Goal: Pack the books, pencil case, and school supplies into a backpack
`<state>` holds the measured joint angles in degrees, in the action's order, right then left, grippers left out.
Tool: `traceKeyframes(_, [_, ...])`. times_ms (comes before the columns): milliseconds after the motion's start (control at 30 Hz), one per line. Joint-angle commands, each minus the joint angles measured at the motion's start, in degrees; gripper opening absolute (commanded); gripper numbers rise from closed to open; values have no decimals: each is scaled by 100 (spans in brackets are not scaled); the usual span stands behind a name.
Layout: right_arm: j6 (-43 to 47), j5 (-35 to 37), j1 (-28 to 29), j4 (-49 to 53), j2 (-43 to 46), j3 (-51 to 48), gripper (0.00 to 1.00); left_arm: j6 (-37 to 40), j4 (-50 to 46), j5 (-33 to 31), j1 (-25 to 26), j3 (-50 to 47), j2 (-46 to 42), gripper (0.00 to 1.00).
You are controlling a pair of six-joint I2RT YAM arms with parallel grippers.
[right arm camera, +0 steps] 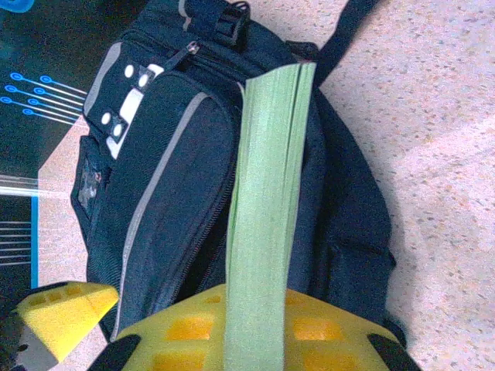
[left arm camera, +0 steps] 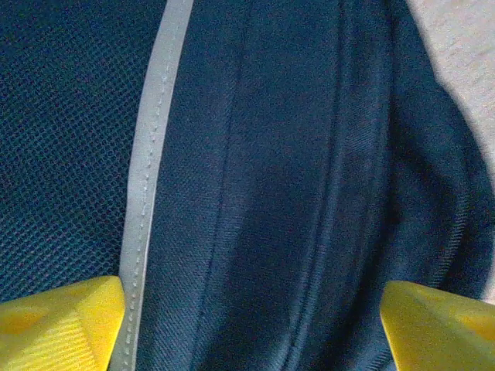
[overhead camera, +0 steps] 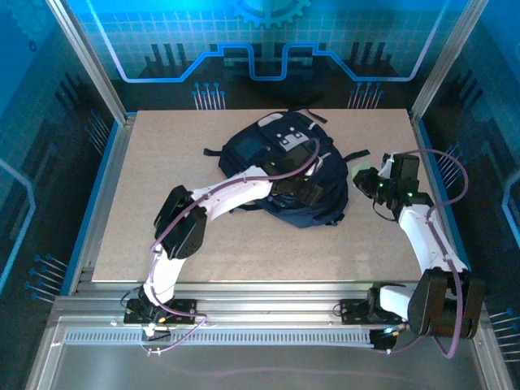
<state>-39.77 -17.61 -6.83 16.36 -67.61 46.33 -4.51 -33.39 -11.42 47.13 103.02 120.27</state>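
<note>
The dark navy backpack lies flat mid-table, white patch toward the back. My left gripper hovers low over its near right part. In the left wrist view the yellow fingertips stand wide apart above the navy fabric and a grey stripe; the gripper is open with nothing clamped. My right gripper sits just right of the backpack. It is shut on the lime-green book, which sticks out edge-on toward the backpack. The pencil case and school supplies are out of view.
Dark straps trail from the backpack onto the beige board, which has free room at the left and front. Aluminium posts and blue walls close in the sides and back.
</note>
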Motion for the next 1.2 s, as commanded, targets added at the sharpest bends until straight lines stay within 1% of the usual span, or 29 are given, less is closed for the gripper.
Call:
traceKeyframes(0, [145, -355, -198, 140, 241, -173, 0, 457, -411, -1106, 44, 458, 404, 80])
traceKeyframes(33, [149, -391, -224, 147, 285, -214, 0, 507, -456, -1371, 46, 571, 530, 77])
traceKeyframes(100, [154, -435, -249, 182, 353, -262, 0, 644, -542, -1574, 42, 752, 728, 71])
traceKeyframes(133, [162, -437, -269, 200, 380, -282, 0, 664, -559, -1610, 43, 812, 784, 67])
traceKeyframes(200, [164, -445, -279, 222, 429, -299, 0, 664, -527, -1601, 42, 817, 802, 52])
traceKeyframes(267, [134, -516, -283, 204, 464, -324, 0, 620, -528, -1515, 41, 828, 722, 32])
traceKeyframes(333, [47, -647, -276, 104, 460, -392, 0, 519, -544, -1366, 41, 842, 571, 14])
traceKeyframes(433, [-123, -751, -228, -115, 434, -507, 0, 387, -538, -1106, 35, 850, 260, 1])
traceKeyframes(600, [-465, -982, 75, -670, 236, -623, 0, 82, -489, -479, -131, 915, -163, 0])
traceKeyframes(733, [-772, -1078, 534, -1264, -129, -577, 0, -321, -504, 230, -412, 1098, -300, 0])
traceKeyframes(800, [-869, -1068, 758, -1506, -341, -490, 0, -358, -477, 462, -481, 1149, -372, 0])
traceKeyframes(1000, [-1280, -1142, 1357, -2371, -1278, -101, 0, -252, -394, 741, -492, 1170, -519, 0])
traceKeyframes(1100, [-1413, -1116, 1677, -2689, -1755, 171, 0, -252, -348, 812, -490, 1108, -581, 0])
traceKeyframes(1167, [-1526, -1170, 1809, -2967, -1924, 263, 0, -245, -288, 810, -490, 1045, -624, 0])
